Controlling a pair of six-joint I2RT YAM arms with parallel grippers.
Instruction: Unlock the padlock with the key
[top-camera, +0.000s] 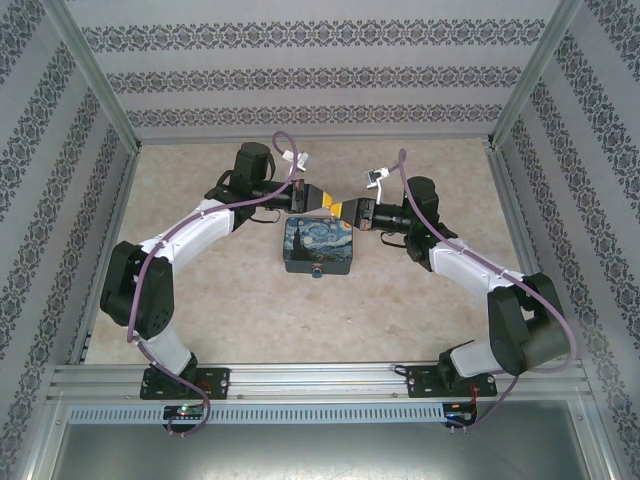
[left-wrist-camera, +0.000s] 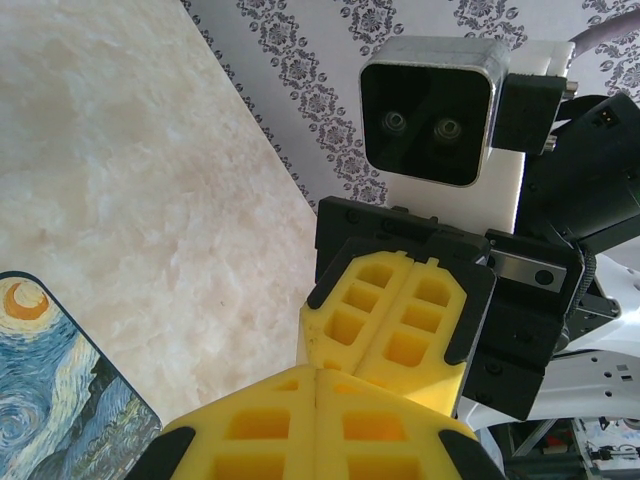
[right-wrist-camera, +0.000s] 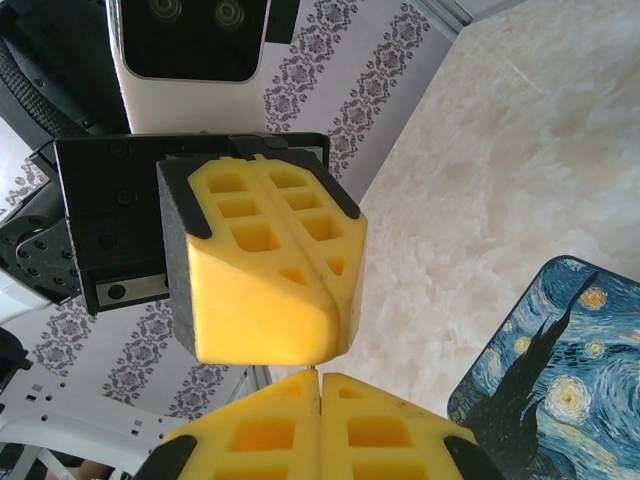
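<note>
Padlock at box near edge — left hand, right hand closed, tips close.

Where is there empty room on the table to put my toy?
It is crowded in the middle, where the left pincer and right pincer meet just beyond the box. Bare table lies between the box and the front rail, and between the pincers and the back wall.

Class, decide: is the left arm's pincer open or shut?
Shut. In its wrist view, the left pincer has both yellow fingers pressed together along one seam, no gap.
</note>
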